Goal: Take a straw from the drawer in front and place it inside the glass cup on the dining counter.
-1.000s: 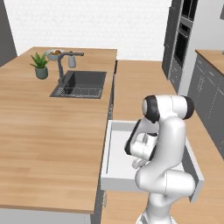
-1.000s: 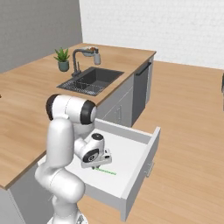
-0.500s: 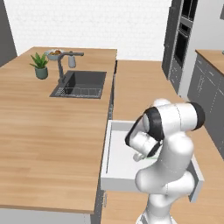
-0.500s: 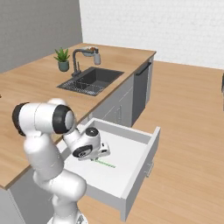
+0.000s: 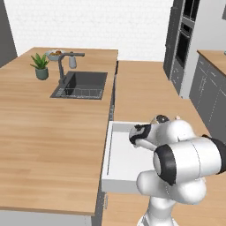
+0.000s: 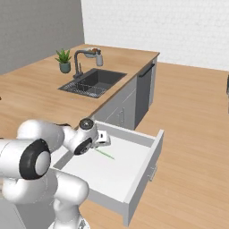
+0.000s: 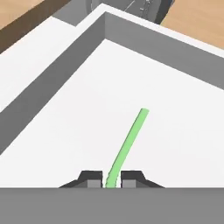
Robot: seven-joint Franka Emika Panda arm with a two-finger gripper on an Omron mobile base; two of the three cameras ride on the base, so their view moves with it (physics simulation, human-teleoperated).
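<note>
One straw (image 7: pixel 128 145), thin and bright green, pinched at its near end between the two dark fingertips of the gripper (image 7: pixel 112 179), jaws clamped together on it, the rest reaching straight out ahead of the fingers. Seen from the right base camera as a short green line (image 6: pixel 104 154) slanting out just past the hand, above the white floor of the one open drawer (image 6: pixel 142 167). Beneath and around the gripper, drawer walls on all sides. Farther off beyond the hand, one sink (image 6: pixel 91 83), one faucet (image 6: pixel 80 60), one potted plant (image 6: pixel 64 60) on the wood counter (image 5: pixel 39 137). No readable writing or labels anywhere.
</note>
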